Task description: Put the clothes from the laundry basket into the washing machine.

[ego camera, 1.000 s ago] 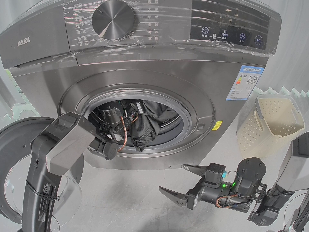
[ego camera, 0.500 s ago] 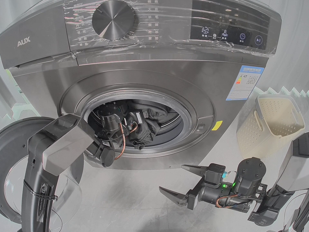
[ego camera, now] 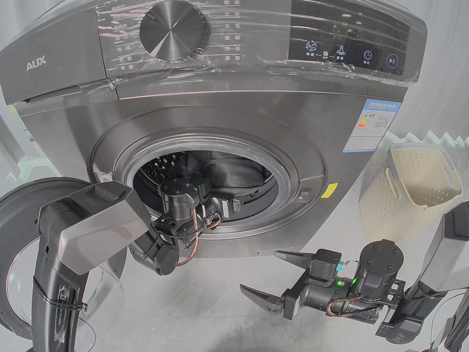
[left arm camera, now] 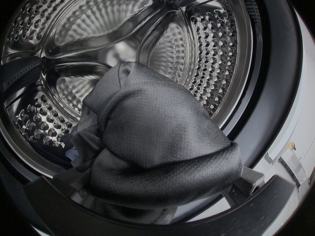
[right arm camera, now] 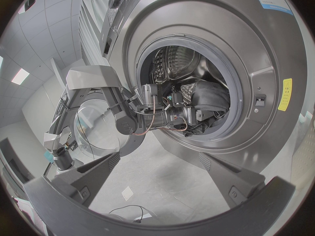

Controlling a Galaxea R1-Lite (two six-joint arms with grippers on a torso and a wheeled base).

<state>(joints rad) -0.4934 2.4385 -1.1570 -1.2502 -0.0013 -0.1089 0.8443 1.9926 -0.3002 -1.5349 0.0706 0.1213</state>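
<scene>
The washing machine (ego camera: 220, 113) stands in front with its door open. A dark grey garment (ego camera: 234, 172) lies bundled in the steel drum (left arm camera: 98, 23), just behind the lower rim of the opening. My left gripper (ego camera: 237, 205) is at that rim, pointing into the drum. Its fingers (left arm camera: 249, 181) stand wide apart, and the garment (left arm camera: 157, 141) rests over and between them. My right gripper (ego camera: 259, 271) hangs open and holds nothing, low over the floor in front of the machine. The cream laundry basket (ego camera: 425, 177) stands to the right.
The round glass door (ego camera: 24, 221) hangs open at the left, behind my left arm. Grey floor (right arm camera: 157, 184) lies free between the machine and my right gripper (right arm camera: 159, 158). The basket leans close to my right arm.
My left arm has pulled back and down from inside the drum to its lower rim. The garment that hung from its gripper now lies in the drum. The right arm has stayed still.
</scene>
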